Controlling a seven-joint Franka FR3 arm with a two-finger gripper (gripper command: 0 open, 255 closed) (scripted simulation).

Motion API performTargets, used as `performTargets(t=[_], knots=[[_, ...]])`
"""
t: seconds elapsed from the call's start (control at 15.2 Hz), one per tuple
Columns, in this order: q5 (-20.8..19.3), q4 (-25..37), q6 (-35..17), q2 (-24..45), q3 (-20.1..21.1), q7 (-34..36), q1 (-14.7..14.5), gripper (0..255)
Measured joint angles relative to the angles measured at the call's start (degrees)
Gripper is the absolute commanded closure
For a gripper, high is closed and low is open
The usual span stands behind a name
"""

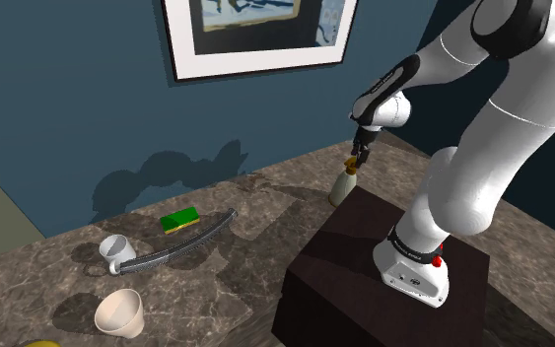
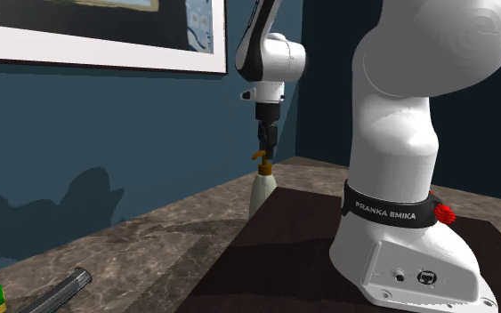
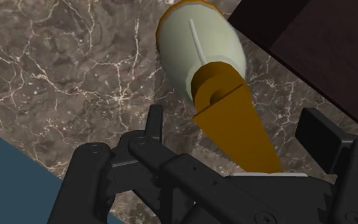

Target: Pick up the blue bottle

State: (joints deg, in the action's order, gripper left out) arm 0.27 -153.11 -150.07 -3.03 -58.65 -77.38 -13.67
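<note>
Hand (image 1: 361, 153) points straight down, directly above the bottle (image 1: 342, 187).

Bottle: pale cream body, amber-brown spray head (image 3: 234, 121). It stands upright on the brown marbled desk (image 1: 216, 296), below the hand, just beside the dark stand (image 1: 344, 256) and near the blue wall (image 1: 78, 108).

Wrist view: fingers (image 3: 155, 124) spread apart. The spray head lies between them, with a gap on either side, and touches neither. Bottle not clasped. The cream body runs away from the hand down to the desk.

Second exterior view: fingertips sit about level with the top of the spray head, hand right over the neck.

Well apart from the hand, along the desk on the side away from the stand:
- green sponge (image 1: 179, 220)
- long dark curved tool (image 1: 186, 243) just beside the sponge; type not clear
- white mug (image 1: 113, 249) at the tool's far end
- cream bowl (image 1: 119, 312), farther from the hand than the mug

Framed picture (image 1: 255, 34) hangs on the wall, higher than the hand.
</note>
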Motion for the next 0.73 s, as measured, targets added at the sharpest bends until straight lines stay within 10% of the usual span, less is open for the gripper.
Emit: performTargets(t=[0.2, 0.26, 0.73], knots=[[9.37, -0.04, -2.46, 5.10, 0.20, -6.98, -1.35, 0], [10.39, 0.00, -2.64, 5.56, 0.42, -7.65, -1.31, 255], [11.21, 0.10, -2.79, 5.83, 0.58, -8.16, -1.30, 255]])
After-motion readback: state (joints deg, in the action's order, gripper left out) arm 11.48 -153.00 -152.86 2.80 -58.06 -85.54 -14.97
